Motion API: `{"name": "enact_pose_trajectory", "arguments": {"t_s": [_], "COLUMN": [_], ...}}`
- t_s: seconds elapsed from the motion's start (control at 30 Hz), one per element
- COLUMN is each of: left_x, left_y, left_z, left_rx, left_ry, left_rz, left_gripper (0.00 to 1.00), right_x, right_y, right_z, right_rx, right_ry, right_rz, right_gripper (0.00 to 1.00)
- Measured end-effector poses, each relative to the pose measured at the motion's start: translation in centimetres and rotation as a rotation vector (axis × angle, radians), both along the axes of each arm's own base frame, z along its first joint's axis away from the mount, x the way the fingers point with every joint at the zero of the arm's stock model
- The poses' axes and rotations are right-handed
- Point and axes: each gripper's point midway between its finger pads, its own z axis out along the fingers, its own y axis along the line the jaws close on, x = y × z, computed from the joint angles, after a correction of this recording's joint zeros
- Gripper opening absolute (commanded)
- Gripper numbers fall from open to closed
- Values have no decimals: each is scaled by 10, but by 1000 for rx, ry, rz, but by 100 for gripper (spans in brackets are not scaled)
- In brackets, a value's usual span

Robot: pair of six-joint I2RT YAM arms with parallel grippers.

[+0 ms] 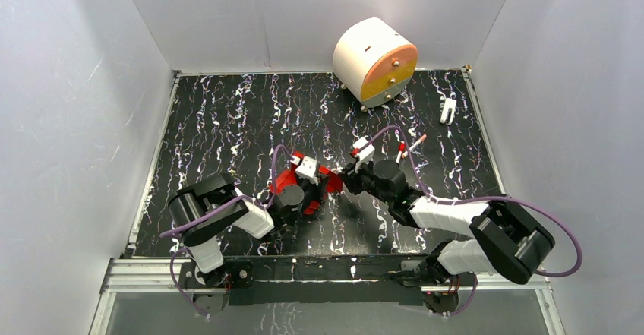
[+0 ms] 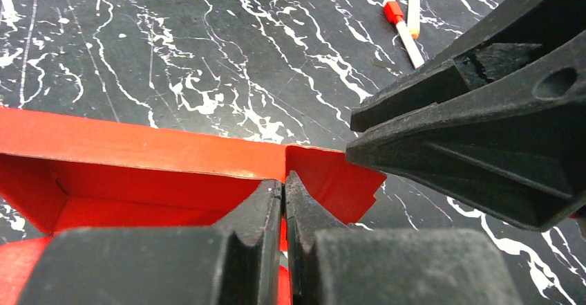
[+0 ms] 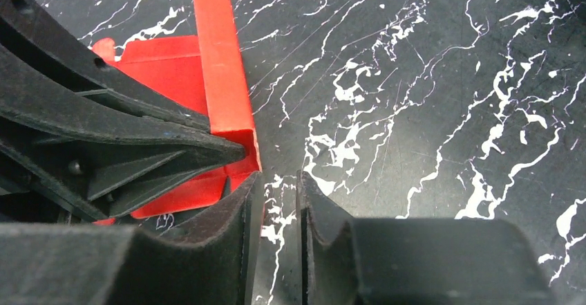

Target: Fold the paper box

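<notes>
Bright red thin-card paper box [image 1: 288, 180] sits mid-table on the black marbled tabletop [image 1: 228, 115], walls half raised. Left gripper [image 2: 284, 191] is pinched tight on the end of a standing wall. Right gripper [image 3: 278, 180], fingers a slit apart with nothing between, noses at the corner flap. Likely step: tucking that flap. Best done with a firm left clamp and a slow push along the crease. Both arms reach low, wrists angled toward each other.

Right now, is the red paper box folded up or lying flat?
Partly folded: the paper box has a side wall standing and a hollow inside, but an end flap sticks out.
</notes>
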Motion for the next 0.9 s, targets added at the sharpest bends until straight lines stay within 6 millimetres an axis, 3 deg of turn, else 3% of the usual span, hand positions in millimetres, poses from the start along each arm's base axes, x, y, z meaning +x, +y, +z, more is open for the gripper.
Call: {"name": "enact_pose_trajectory", "arguments": {"t_s": [0.2, 0.43, 0.67, 0.9], "left_x": [3, 6, 7, 7], "left_y": [7, 10, 11, 11], "left_z": [0, -1, -1, -1], "left_rx": [12, 9, 6, 1], "left_ry": [-19, -24, -22, -19], "left_rz": [27, 53, 66, 70], "left_gripper": [0, 0, 0, 0], "right_x": [4, -9, -12, -5], "right_y": [8, 9, 11, 10], "right_z": [-3, -9, 15, -14], "right_rx": [43, 65, 129, 88], "right_ry": [-9, 29, 2, 37], "right_rz": [3, 32, 24, -25], "right_gripper": [40, 46, 50, 49]}}
